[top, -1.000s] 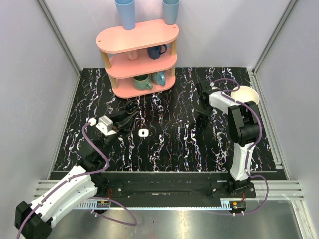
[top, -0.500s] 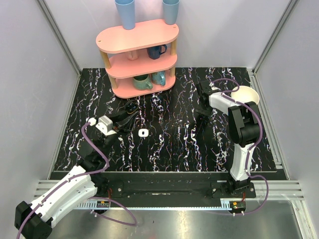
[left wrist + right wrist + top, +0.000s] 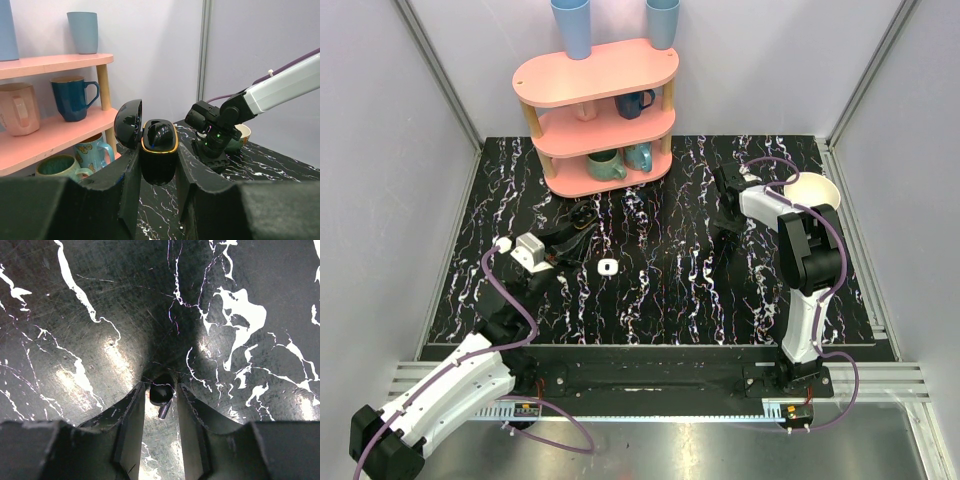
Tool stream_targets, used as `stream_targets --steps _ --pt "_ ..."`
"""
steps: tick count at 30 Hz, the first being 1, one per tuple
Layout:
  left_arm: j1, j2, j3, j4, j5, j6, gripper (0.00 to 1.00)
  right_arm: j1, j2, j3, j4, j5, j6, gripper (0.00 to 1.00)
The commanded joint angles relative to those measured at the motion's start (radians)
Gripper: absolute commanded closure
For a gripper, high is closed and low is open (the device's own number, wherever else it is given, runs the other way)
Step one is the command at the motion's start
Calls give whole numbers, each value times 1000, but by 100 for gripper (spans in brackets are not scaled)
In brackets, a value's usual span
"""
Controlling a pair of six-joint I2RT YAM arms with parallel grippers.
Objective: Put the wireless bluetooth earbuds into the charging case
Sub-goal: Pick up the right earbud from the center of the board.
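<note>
The charging case (image 3: 158, 167) is black with a gold rim, and its lid (image 3: 127, 122) stands open. One black earbud (image 3: 160, 134) sits inside it. My left gripper (image 3: 157, 160) is shut on the case and holds it above the table; in the top view the gripper is at centre left (image 3: 575, 226). A second black earbud (image 3: 161, 393) with a short stem lies on the table between my right gripper's (image 3: 161, 388) fingers, which are closed in on both its sides. The right gripper (image 3: 724, 232) is low at the table, right of centre. I see no white earbuds.
A pink three-tier shelf (image 3: 600, 110) with mugs and cups stands at the back left. A cream bowl (image 3: 817, 188) sits at the right behind the right arm. A small white piece (image 3: 608, 266) lies on the black marbled table (image 3: 660, 300) near the middle.
</note>
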Motion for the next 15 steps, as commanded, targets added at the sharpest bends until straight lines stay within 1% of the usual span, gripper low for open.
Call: stream_targets --steps 1,7,15 --pt "-2 2 30 44 4 -8 100 11 30 -45 -19 -28 -25 61" --pt "-2 5 27 55 -3 -11 100 12 24 -61 -10 -16 -70 62" --pt "-2 5 29 48 1 -13 100 14 29 -53 -8 -17 -45 66"
